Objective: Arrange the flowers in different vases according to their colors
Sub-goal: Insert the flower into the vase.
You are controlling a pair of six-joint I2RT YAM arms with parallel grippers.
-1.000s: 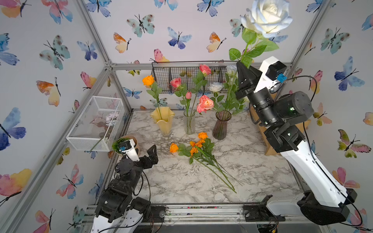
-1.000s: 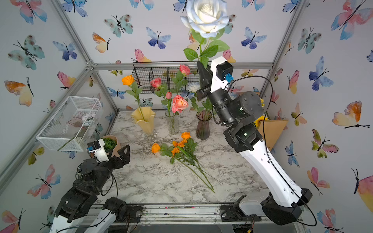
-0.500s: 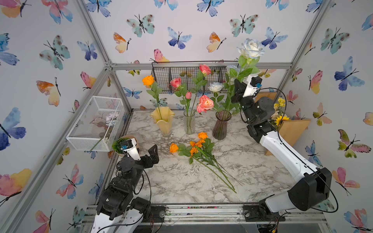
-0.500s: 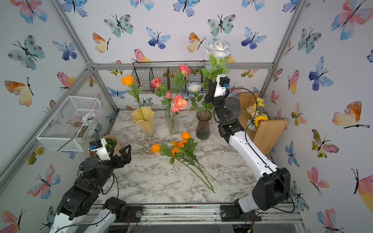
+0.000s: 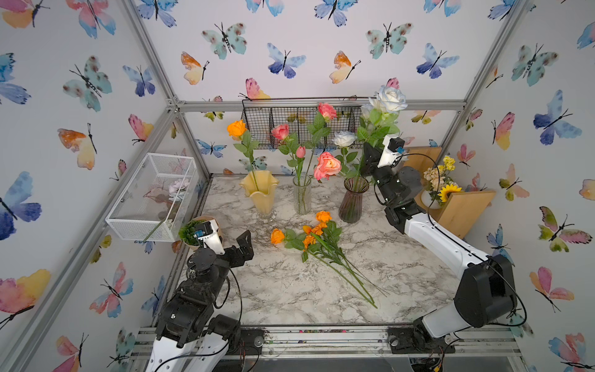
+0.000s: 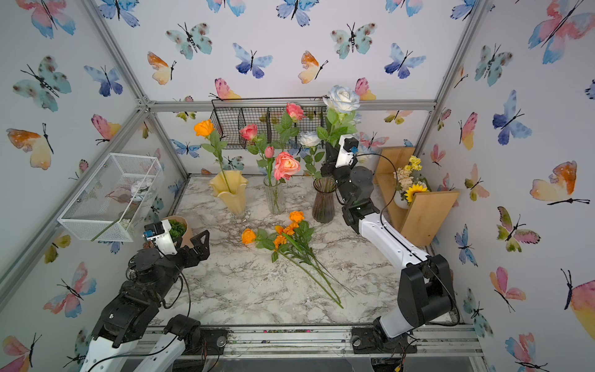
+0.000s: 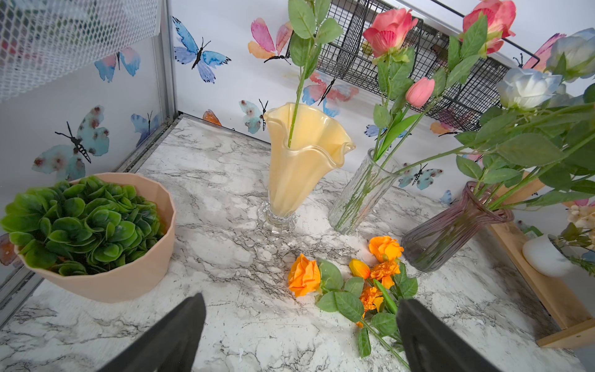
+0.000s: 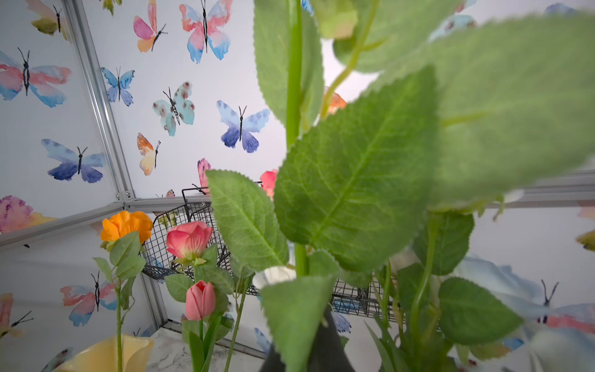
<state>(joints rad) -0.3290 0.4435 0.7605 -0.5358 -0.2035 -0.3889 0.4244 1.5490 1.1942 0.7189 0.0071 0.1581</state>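
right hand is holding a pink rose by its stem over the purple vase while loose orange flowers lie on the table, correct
No: the right hand holds a white rose tinged blue, not pink, as both top views show. The rest holds: it is gripped by its stem over the purple vase, and loose orange flowers lie on the table.

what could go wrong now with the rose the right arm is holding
1. The right gripper, shut on the white rose, sits close above the purple vase; a sideways nudge might tip it.
2. Its leaves mingle with the other white roses in that vase; pulling away could drag them out.
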